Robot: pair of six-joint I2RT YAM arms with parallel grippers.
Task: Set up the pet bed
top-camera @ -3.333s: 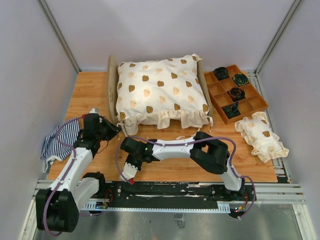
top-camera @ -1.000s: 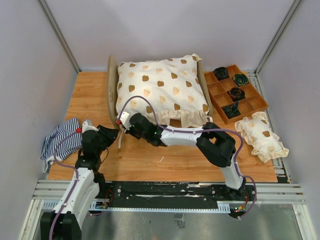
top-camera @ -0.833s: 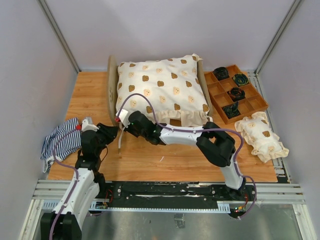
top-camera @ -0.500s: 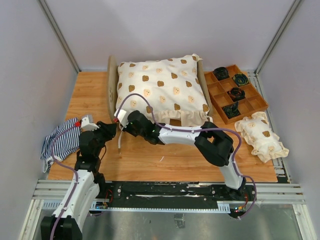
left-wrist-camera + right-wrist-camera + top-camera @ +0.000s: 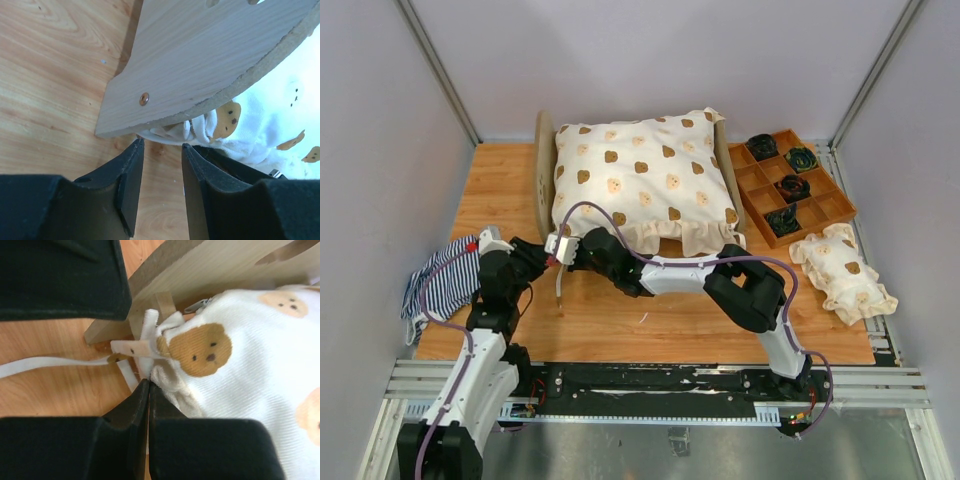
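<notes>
The pet bed [image 5: 544, 175] stands at the back middle, its plywood frame filled by a cream cushion [image 5: 640, 185] with brown bear prints. Both grippers meet at its near left corner. My right gripper [image 5: 560, 247] is shut, with its tips [image 5: 149, 382] against the cushion's frilled corner [image 5: 170, 375], beside a white tie strap [image 5: 50, 365]. I cannot tell whether any cloth is pinched. My left gripper [image 5: 534, 256] is open just left of it. Its tips [image 5: 161, 146] sit under the plywood panel's edge [image 5: 200, 65] with nothing between them.
A striped cloth [image 5: 438, 285] hangs over the table's left edge beside my left arm. A brown compartment tray [image 5: 825, 212] with dark rolled items sits at the back right. In front of the tray lies a small bear-print pillow [image 5: 842, 272]. The white strap [image 5: 560, 287] trails toward the front.
My right gripper has swung from the table's front up to the bed's near left corner and nudged further left. My left gripper has crept up toward the same corner and opened slightly.
</notes>
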